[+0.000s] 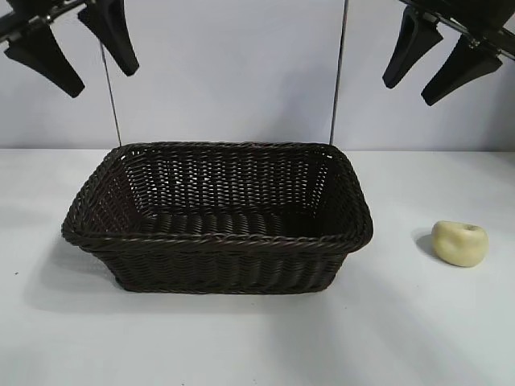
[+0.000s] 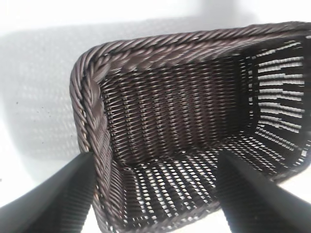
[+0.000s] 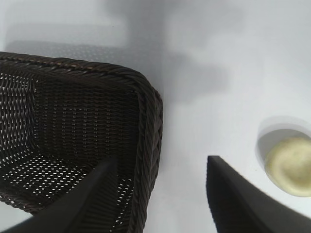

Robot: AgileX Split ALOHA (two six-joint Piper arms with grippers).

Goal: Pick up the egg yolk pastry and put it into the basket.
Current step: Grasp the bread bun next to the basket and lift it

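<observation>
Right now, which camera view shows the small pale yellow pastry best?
The exterior view: the small pale yellow rounded pastry sits whole on the table. The right wrist view cuts it at the picture's edge; the left wrist view lacks it.

Open table (image 1: 451, 322) is lying all around the egg yolk pastry (image 1: 459, 242), well apart from the basket (image 1: 217, 241). Only open table is lying between them. Two thin upright seams (image 1: 339, 72) are showing in the white wall behind the basket.
</observation>
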